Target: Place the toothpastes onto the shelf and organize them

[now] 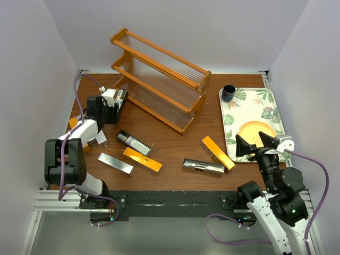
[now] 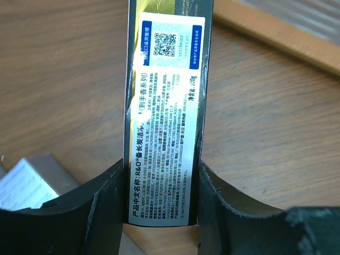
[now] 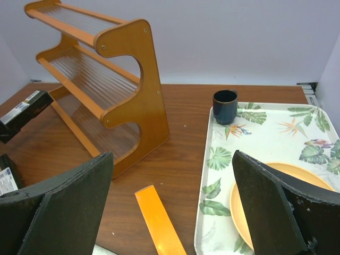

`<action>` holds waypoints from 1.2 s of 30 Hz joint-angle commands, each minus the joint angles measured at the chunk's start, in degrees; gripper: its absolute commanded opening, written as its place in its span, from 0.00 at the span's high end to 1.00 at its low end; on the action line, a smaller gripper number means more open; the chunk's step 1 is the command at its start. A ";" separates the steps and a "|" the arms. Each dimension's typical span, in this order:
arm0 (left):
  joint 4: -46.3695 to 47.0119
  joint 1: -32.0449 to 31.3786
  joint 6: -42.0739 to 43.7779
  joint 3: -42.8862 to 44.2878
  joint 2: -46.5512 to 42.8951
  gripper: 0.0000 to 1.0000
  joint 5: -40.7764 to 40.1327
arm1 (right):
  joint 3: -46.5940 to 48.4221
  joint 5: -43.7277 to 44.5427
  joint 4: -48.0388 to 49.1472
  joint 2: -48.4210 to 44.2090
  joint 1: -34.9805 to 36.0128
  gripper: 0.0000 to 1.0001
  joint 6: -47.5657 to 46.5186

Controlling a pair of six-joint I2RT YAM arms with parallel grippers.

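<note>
Toothpaste in a dark carton (image 2: 166, 106) sits clamped in the left gripper (image 1: 110, 108). Both black fingers (image 2: 101, 212) press against its long sides, so that hand is closed narrow on the box. A white label of small print with a square code faces the wrist camera. The dark carton is at the far left of the desk (image 1: 175, 139), just beside the left end of the shelf (image 1: 201, 93) and near its lowest tier. From the right wrist it looks tilted, but I cannot tell whether it touches the wood.

The shelf stands at an angle across the far middle of the desk, its three orange-brown tiers stepped and fitted with clear ribbed panels.

Other boxes lie flat toward the near edge. A black-faced carton (image 1: 133, 142) is left of centre, with an orange carton (image 1: 142, 160) just beside it on the near side. A silver carton (image 1: 115, 163) lies further left. Near the middle of that edge lies a second silver carton (image 1: 203, 166), and a second orange carton (image 1: 218, 152) angles away from its right end.

A leaf-patterned tray (image 1: 265, 101) fills the far right corner. It carries a dark cup (image 1: 228, 93) at its far left corner and a yellow plate (image 1: 255, 129) nearer us. The right gripper (image 1: 256, 142) hangs over the tray's near left part, fingers spread wide with nothing between them.
</note>
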 commanded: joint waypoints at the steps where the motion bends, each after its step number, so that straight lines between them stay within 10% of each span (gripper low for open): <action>1: 0.00 -0.70 2.98 7.55 3.95 0.61 6.21 | -0.30 0.30 2.03 -0.28 0.40 0.01 -0.66; 36: -1.43 -1.58 14.76 44.56 36.40 0.46 10.26 | 0.14 -4.18 1.59 3.67 0.31 0.02 -2.42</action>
